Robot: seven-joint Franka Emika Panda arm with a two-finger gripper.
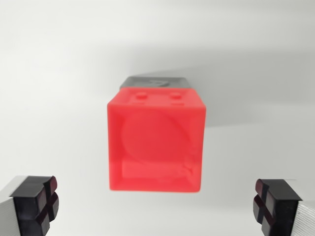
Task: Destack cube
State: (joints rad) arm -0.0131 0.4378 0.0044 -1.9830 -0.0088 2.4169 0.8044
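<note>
A plain white worktop (59, 73) fills the wrist view, bare apart from a two-block stack at its centre. The translucent red plastic cube (155, 142) sits on top, largely hiding the dark grey cube (155, 81), of which only a strip shows past its far edge. The black-padded fingers (37, 204) stand spread wide at the lower corners, holding nothing, with the stack between them and clear of both. The arm looks poised directly overhead, pointing down. The risk, judging from here: a descent too deep or off-centre could clamp both blocks or nudge the stack over.
</note>
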